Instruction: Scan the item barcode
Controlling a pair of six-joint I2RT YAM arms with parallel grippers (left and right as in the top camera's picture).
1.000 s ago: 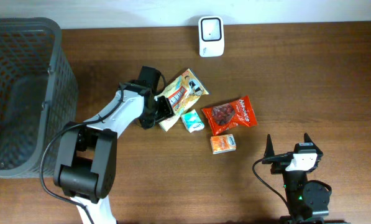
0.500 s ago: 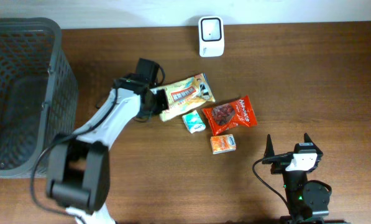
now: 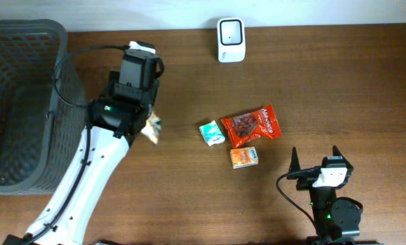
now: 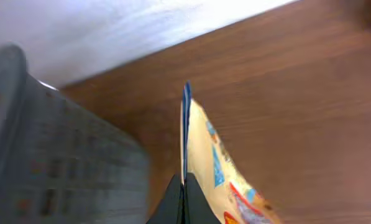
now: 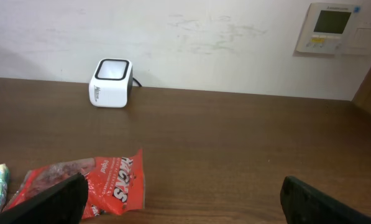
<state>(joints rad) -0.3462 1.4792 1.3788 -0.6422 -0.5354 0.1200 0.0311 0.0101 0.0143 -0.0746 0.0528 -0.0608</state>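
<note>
Yellow snack packet [image 4: 213,169] seemingly pinched edge-on between left fingers [image 4: 169,209].

The brown wooden table [image 3: 339,82] carries a white scanner [image 3: 230,30] at its far edge. Well in front of the scanner lies a red snack bag [image 3: 251,125], with a small green-and-white packet [image 3: 211,133] just beside it and an orange packet [image 3: 244,157] farther still from the scanner. A dark mesh basket [image 3: 70,88] stands well off to the scanner's side, at the table's end.

Shop checkout setup: barcode scanner [image 3: 230,30], snack packets [image 3: 251,125], basket [image 3: 26,26]
</note>
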